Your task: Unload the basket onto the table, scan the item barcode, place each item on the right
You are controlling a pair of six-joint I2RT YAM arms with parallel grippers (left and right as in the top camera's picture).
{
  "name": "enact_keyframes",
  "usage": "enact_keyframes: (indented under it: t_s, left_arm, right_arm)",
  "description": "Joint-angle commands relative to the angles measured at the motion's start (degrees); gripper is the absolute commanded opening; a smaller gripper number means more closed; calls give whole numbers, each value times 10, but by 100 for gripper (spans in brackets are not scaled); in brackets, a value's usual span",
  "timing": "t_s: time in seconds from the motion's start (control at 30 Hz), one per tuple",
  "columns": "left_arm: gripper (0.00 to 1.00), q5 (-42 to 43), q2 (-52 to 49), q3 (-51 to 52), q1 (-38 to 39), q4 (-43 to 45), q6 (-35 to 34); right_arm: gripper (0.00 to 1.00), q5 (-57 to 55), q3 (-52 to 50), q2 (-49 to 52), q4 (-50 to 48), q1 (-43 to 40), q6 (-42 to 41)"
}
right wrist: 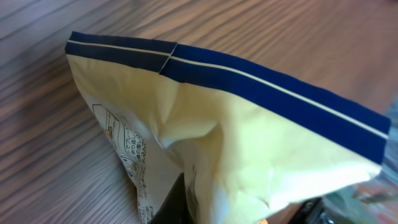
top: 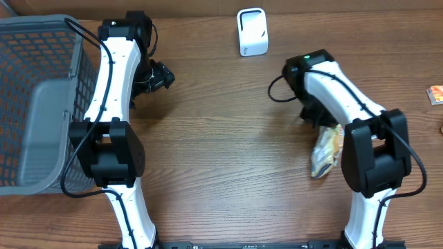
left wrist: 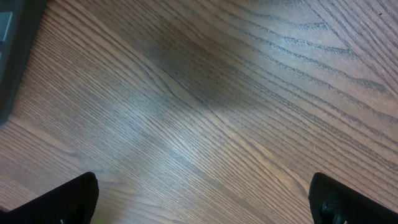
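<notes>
While the right hand (right wrist: 239, 211) is clamped shut on it, the snack bag (right wrist: 236, 143) fills nearly half the right wrist view: pale creamy yellow film, a navy blue sealed strip along the top edge with one thin cream line running through it, and a small printed panel of text on the lower left side that's too small to read. I can't spot a barcode on the side that shows. The film is creased and puckered right where the dark fingers (right wrist: 168, 208) pinch it near the bottom. From overhead the bag (top: 327, 152) hangs out from under the right arm (top: 346, 97) on the right half of the bench (top: 228, 152), well apart from the white scanner (top: 252, 31) standing at the far edge. Whether the bag is touching the wood or held just off it, I honestly can't tell. The right arm reaches forward and bends back on itself, wrist tucked over the bag. The left arm (top: 114, 76) stretches up alongside the grey mesh basket (top: 41, 104), and the left hand (left wrist: 202, 202) is spread wide over bare wood, gripping nothing. A little orange packet (top: 436, 95) sits at the far right edge.
</notes>
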State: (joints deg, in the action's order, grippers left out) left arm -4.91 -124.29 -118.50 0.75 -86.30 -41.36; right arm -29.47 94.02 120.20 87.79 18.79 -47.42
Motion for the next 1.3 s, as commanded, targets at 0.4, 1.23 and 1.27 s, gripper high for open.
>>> enact_keyframes:
  t_s: [0.4,1.23,1.27]
  left_arm:
    - [100,0,16,-9,4,0,11]
    - [100,0,16,-9,4,0,11]
    - [100,0,16,-9,4,0,11]
  right_arm:
    - [21,80,0,-5,-50,139,-23]
    - [100,78,-4,-5,-85,288,231]
    - [100,69,-12,-4,-85,293,224]
